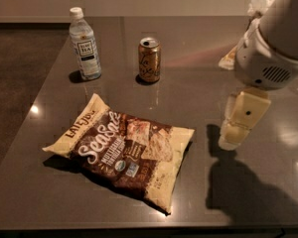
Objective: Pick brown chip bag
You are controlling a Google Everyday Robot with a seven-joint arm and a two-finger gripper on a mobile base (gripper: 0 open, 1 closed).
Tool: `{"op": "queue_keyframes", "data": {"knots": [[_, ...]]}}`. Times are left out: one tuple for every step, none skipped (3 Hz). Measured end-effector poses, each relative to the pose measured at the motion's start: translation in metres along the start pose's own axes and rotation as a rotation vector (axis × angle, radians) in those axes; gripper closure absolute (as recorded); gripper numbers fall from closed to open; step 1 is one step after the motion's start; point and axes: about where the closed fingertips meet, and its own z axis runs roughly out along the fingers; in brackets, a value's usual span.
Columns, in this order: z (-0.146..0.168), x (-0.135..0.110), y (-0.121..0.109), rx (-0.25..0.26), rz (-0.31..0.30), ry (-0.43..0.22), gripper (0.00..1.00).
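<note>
**Gripper hangs right of the brown chip bag**

The gripper points down over the right side of the table, under the arm's pale rounded wrist housing. Whether it is open or closed cannot be told. Its shadow falls on the dark glossy surface just below it. To its left, near but apart from it, the brown chip bag lies flat at the table's front, label up, with cream ends toward the upper left and lower right. Behind the bag a can stands upright. Left of the can stands a capped water bottle. Crumpled white paper shows at the far right, behind the arm
</note>
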Motion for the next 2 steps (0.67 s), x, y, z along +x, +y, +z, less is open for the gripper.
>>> {"op": "queue_keyframes", "data": {"knots": [[0.023, -0.04, 0.02, -0.065, -0.029, -0.038, 0.0], [0.046, -0.065, 0.036, -0.112, -0.049, -0.041, 0.0]]}}
